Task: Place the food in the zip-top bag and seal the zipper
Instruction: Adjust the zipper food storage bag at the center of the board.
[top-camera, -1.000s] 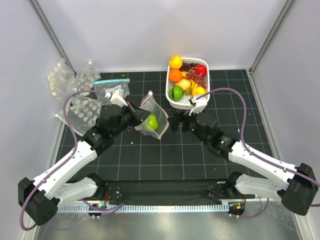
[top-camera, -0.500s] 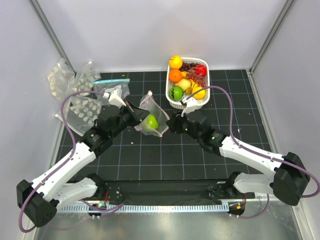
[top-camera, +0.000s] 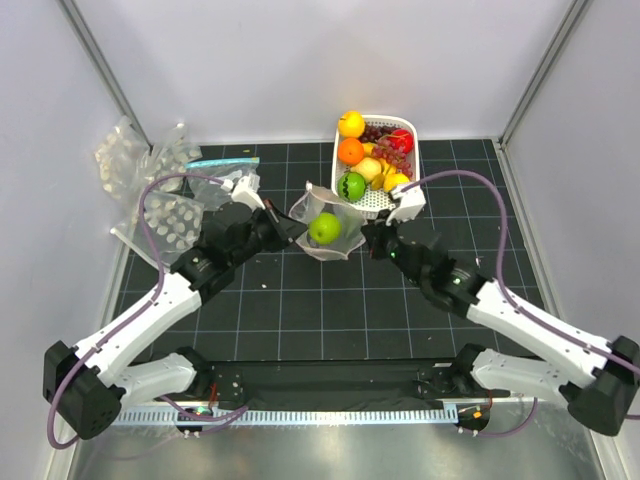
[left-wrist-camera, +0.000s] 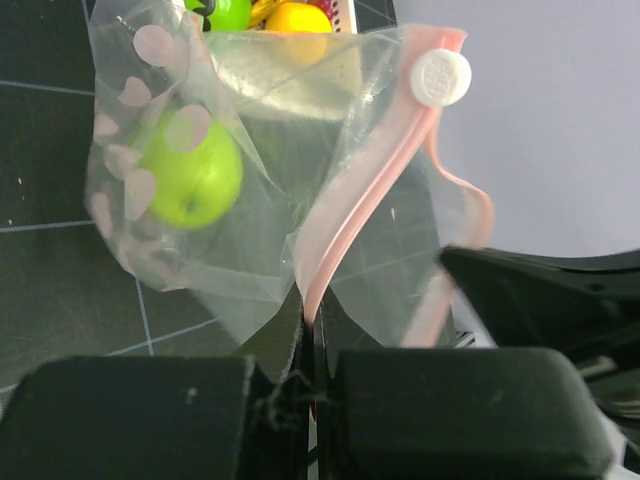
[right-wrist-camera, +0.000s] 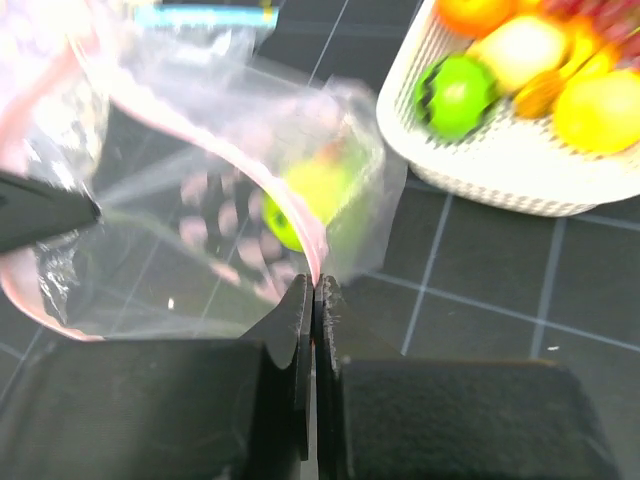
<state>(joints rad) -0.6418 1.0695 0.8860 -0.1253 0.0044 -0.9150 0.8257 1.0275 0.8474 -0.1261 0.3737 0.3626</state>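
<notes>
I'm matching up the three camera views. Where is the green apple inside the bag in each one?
Top view: green apple at centre, inside the bag.
Left wrist: upper left, behind dotted plastic.
Right wrist: centre, blurred.
Shared landmark: white basket, just behind the apple; upper right for the right wrist, top edge for the left wrist.

COUNT | zip-top bag (top-camera: 342, 240) just left of white basket (top-camera: 370, 207): 1 | green apple (top-camera: 324, 228) inside that bag: 1 | white basket: 1 | in basket: green fruit (top-camera: 351, 186) 1, orange (top-camera: 350, 151) 1, red fruit (top-camera: 401, 140) 1, grape bunch (top-camera: 385, 150) 1, yellow fruits (top-camera: 397, 182) at least 3 | teal-strip bag (top-camera: 222, 162) left of basket: 1 | spare dotted bags (top-camera: 165, 222) heaped far left of basket: at least 3, exact number unclear
</notes>
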